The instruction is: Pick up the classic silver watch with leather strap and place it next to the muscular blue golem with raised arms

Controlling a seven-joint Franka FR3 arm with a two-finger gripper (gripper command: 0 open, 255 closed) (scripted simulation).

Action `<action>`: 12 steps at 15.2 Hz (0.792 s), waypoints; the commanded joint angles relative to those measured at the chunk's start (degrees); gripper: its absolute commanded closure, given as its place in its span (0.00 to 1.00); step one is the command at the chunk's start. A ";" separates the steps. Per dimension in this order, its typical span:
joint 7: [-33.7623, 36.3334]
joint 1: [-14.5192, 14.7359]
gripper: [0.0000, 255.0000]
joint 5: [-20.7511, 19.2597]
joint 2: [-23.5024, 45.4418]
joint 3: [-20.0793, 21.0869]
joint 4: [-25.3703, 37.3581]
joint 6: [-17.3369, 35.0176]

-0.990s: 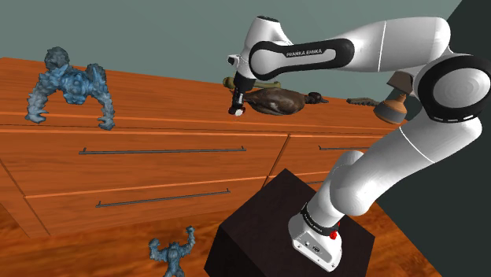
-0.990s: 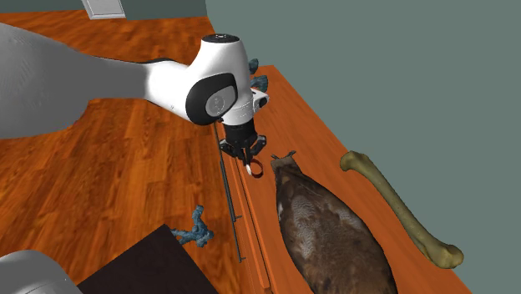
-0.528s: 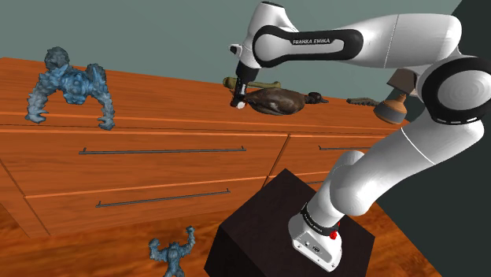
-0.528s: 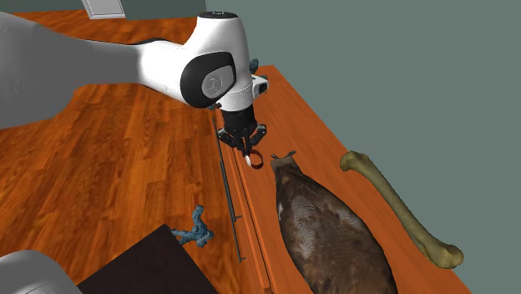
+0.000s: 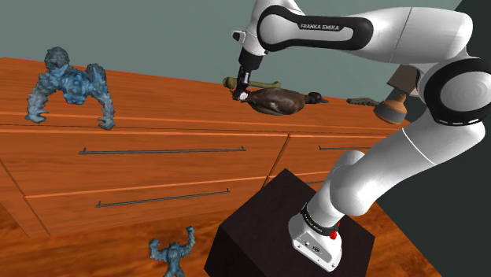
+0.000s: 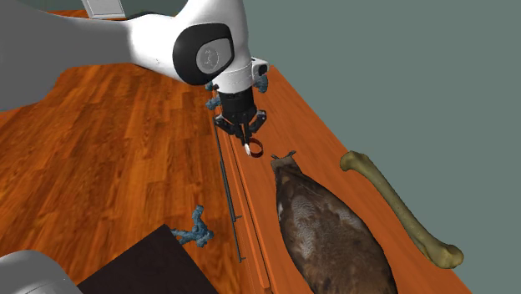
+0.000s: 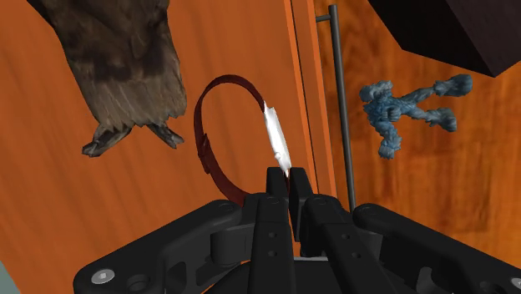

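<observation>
We see the gripper closed narrow on the watch. Its two black fingers clasp the end of the pale silver case that is nearest to the hand, and the dark red strap makes a loop that stands out past the fingertips.

In the second exterior view the gripper points down, and the watch hangs just under its fingertips, over the front edge of the wooden dresser. We cannot tell if the strap touches the top or is a little above it. In the shoulder view the gripper holds the watch in the same way.

A brown bird lies on the dresser just beside the hand. Its tail and feet are near the strap loop but apart from it. Beyond the bird, farther from the hand, lies a long bone.

The small blue golem is on the wooden floor, well below the hand and well apart from it, on the other side of the dresser's front edge and a dark drawer handle. Its arms are raised, and the black stand is near to it. A larger blue figure stands on the dresser top, far from the hand.
</observation>
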 commanded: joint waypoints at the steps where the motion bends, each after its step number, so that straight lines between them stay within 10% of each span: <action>1: -0.10 0.00 1.00 0.04 0.05 -0.01 1.59 -1.57; 12: -0.35 0.11 1.00 0.24 0.71 0.15 10.71 -10.03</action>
